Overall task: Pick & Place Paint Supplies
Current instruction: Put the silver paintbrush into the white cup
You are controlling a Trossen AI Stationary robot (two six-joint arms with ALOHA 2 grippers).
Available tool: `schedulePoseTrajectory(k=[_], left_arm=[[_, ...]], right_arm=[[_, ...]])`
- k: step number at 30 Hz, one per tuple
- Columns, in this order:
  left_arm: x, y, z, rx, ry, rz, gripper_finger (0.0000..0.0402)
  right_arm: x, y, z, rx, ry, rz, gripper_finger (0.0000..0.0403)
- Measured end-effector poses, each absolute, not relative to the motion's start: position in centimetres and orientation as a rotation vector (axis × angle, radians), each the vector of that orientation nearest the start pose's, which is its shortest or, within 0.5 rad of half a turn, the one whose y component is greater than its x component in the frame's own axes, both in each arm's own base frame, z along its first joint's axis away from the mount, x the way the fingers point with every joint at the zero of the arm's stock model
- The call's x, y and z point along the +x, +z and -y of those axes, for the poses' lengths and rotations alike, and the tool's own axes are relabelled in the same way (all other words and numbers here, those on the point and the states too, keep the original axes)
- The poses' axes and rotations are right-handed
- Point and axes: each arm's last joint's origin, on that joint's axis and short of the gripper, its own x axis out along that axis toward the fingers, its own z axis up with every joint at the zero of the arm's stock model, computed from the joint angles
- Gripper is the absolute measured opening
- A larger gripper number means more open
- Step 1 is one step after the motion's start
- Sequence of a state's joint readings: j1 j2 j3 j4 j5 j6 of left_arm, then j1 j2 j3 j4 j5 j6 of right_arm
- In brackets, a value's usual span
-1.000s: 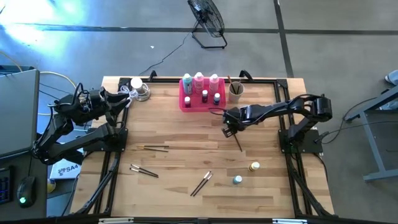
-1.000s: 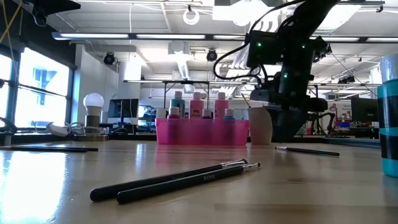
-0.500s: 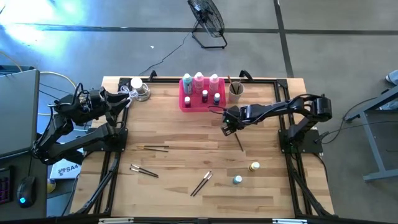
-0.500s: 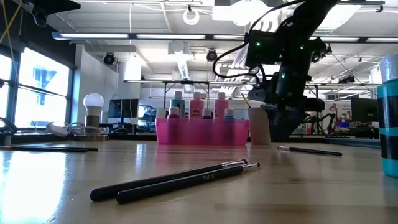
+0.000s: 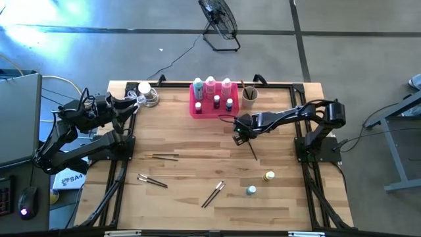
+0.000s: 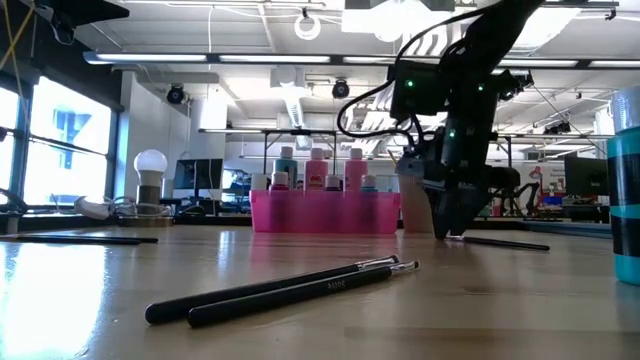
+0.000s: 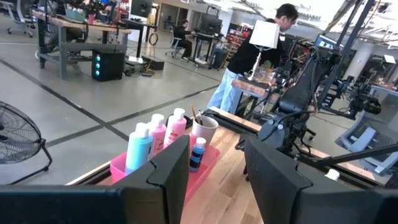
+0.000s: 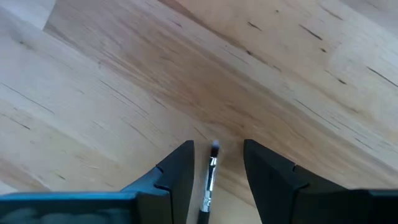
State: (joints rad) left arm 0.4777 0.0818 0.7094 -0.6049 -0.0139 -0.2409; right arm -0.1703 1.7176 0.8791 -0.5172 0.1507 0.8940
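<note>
My right gripper (image 5: 239, 136) points steeply down near the table's middle right, open, its fingertips almost on the wood. A thin paintbrush (image 5: 251, 149) lies flat there, and its bristle end (image 8: 213, 149) sits between the two fingers without touching them. More brushes (image 5: 164, 156) (image 5: 151, 180) (image 5: 212, 194) lie flat on the table toward its near left. A tiny yellow bottle (image 5: 269, 176) and a teal one (image 5: 251, 191) stand at the near right. Three taller white-capped bottles (image 5: 210, 86) stand in the pink tray (image 5: 197, 109) at the far edge. My left gripper (image 5: 133, 104) waits open at the far left, held level.
A beige cup (image 5: 249, 96) holding a brush stands just right of the tray. A bulb-shaped lamp (image 5: 148, 94) sits at the far left corner. A black frame runs along the table's edges. A person (image 7: 261, 46) stands at a bench beyond the table.
My right gripper has come down toward the table over the paintbrush's bristle end, without turning and with its fingers the same distance apart. The brush has stayed where it lay.
</note>
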Motion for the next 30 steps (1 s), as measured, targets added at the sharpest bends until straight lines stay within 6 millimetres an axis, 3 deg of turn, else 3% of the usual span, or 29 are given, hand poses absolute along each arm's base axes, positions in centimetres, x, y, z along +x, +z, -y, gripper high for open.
schedulePoseTrajectory(k=[5, 20, 30], left_arm=[[1.45, 31.97, -0.81, -0.231, 0.491, 0.082, 0.0152], [1.45, 31.86, -0.82, -0.233, 0.493, 0.071, 0.0152], [1.45, 31.43, -0.81, -0.244, 0.499, 0.028, 0.0152]], right_arm=[[28.25, 12.79, 5.35, 0.754, -0.861, -1.146, 0.0119], [28.37, 12.77, 5.47, 0.733, -0.881, -1.121, 0.0009], [28.34, 12.74, 5.47, 0.745, -0.865, -1.134, 0.0003]])
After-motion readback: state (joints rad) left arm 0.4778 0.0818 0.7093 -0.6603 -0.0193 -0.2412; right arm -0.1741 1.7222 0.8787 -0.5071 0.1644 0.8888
